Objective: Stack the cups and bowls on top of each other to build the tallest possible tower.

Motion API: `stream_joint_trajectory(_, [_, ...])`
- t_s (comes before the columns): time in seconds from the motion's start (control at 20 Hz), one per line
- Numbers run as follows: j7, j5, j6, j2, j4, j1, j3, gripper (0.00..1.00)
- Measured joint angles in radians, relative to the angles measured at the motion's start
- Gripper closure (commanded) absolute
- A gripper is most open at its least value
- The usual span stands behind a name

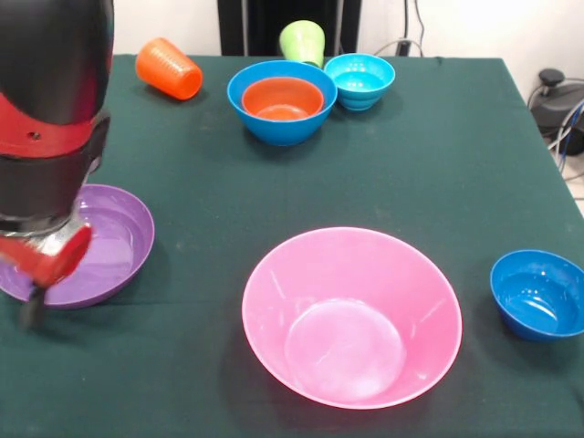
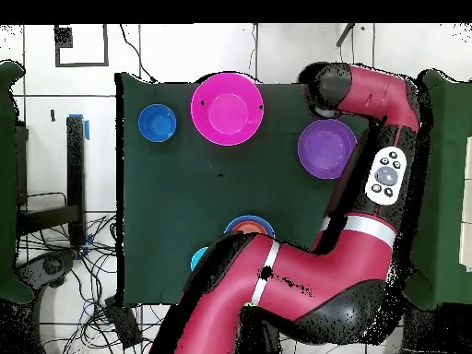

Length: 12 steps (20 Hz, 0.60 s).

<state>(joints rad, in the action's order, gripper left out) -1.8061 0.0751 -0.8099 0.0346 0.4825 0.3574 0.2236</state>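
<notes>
Bowls glossy, round: orange bowl point(image 1: 282, 99) nested in blue bowl point(image 1: 281, 123); fingers point(image 1: 41, 278) spread: cannot tell.

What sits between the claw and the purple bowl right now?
Nothing visible. The claw hangs at the near rim of the purple bowl, with no other object between them; the pink bowl sits well off to the side.

pincer point(image 1: 41, 274): blurring at the front view's left edge, its opening impossible to judge
purple bowl point(image 1: 114, 239): partly hiding behind the arm
medium blue bowl point(image 2: 249, 224): lying mostly covered by the arm overhead
cyan bowl point(image 2: 196, 259): showing only a sliver overhead
</notes>
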Motion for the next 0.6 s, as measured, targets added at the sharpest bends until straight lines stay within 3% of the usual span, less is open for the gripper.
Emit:
stream_joint_trajectory(0.1, [0.014,0.045,0.182,-0.003,0.0,0.002,-0.003,0.0])
stream_joint_trajectory(0.3, [0.041,0.073,0.3,-0.004,0.0,0.006,-0.015,0.0])
stream_joint_trajectory(0.6, [0.082,0.087,0.307,-0.006,0.0,0.011,-0.038,0.0])
